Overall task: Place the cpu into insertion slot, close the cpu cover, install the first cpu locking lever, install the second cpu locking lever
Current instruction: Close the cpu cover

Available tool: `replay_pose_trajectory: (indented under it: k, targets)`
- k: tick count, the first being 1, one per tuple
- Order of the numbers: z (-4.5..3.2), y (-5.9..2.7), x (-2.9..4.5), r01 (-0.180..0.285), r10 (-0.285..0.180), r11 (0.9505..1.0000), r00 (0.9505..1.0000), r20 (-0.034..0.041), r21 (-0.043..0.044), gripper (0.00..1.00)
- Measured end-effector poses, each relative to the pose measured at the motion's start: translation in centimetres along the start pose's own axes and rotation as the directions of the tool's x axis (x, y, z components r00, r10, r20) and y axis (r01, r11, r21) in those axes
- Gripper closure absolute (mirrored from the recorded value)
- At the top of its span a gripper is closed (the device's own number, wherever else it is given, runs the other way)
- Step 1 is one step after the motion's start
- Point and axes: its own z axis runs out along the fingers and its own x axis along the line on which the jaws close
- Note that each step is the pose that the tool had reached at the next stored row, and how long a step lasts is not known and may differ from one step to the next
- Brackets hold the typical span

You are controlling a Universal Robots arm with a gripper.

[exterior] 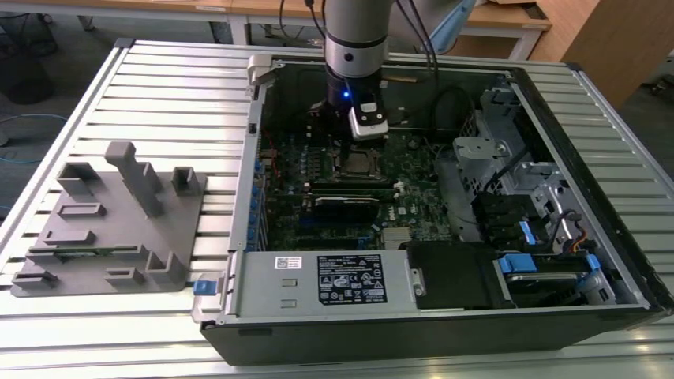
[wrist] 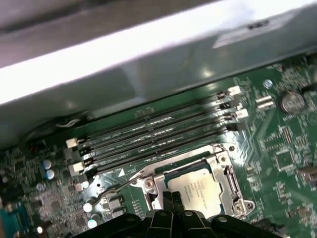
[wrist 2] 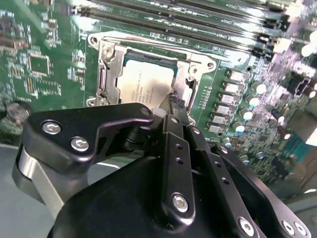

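Observation:
The cpu lies flat in the insertion slot, its silver-grey top showing through the cut-out of the cpu cover. The cover lies down over the socket. A thin wire locking lever runs along one side of the socket and looks unlatched. My gripper hangs just over the socket's edge beside the cpu. Its two dark fingers are pressed together with nothing between them. Its body hides the nearest side of the socket in both wrist views.
Several long black memory slots run beside the socket. The open computer case surrounds the board, with a power supply at the front and drive bays on the exterior view's right. A grey fixture block sits outside on the left.

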Motion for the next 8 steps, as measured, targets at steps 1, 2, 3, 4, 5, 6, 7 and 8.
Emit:
replay_pose_trajectory:
  k: [1, 2, 3, 4, 5, 6, 7, 8]
  targets:
    - [0.01, 0.00, 0.00, 0.018, -0.018, 0.9998, 0.9998, -0.0004, -0.0008, 0.90]
    - [0.01, 0.00, 0.00, 0.037, -0.037, 0.9993, 0.9993, -0.0008, -0.0016, 0.90]
    - [0.02, 0.00, 0.00, 0.055, -0.055, 0.9985, 0.9985, -0.0011, -0.0025, 0.90]
    - [0.03, 0.00, 0.00, 0.073, -0.073, 0.9973, 0.9973, -0.0014, -0.0033, 0.90]
    - [0.04, 0.00, 0.00, 0.091, -0.091, 0.9959, 0.9959, -0.0018, -0.0041, 0.90]
    - [0.04, 0.00, 0.00, 0.109, -0.109, 0.9941, 0.9941, -0.0021, -0.0049, 0.90]
    - [0.06, 0.00, 0.00, 0.144, -0.144, 0.9895, 0.9895, -0.0027, -0.0066, 0.90]
    - [0.06, 0.00, 0.00, 0.154, -0.155, 0.9880, 0.9880, -0.0029, -0.0069, 0.90]
